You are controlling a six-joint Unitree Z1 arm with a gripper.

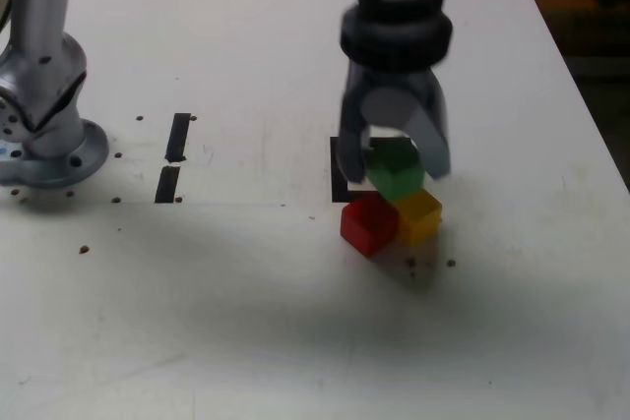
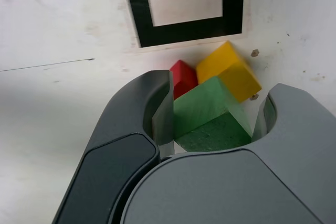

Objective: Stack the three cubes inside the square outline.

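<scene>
Wrist view has the end effector [image 2: 218, 116] straddling the green cube [image 2: 210, 114], one jaw tight against a face while the other shows a sliver of gap, so whether it's truly clamped is hard to call; looks like a grip, though. In the exterior view the green cube [image 1: 396, 169] sits above the red cube [image 1: 368, 222] and the yellow cube [image 1: 419, 213], which touch each other on the table [image 1: 246, 322], just outside the square outline [image 2: 184, 9]. Whether green is resting on those 2 or hanging a bit above them can't be told. Biggest risk, probably: green sits twisted between the jaws, so it could pivot or slip out on a lift, and the jaw tips are near enough to red and yellow to knock them further off. None of the 3 are inside the outline yet. Most of the outline is hidden behind the end effector in the exterior view, and its far side is cut off in the wrist view.
</scene>
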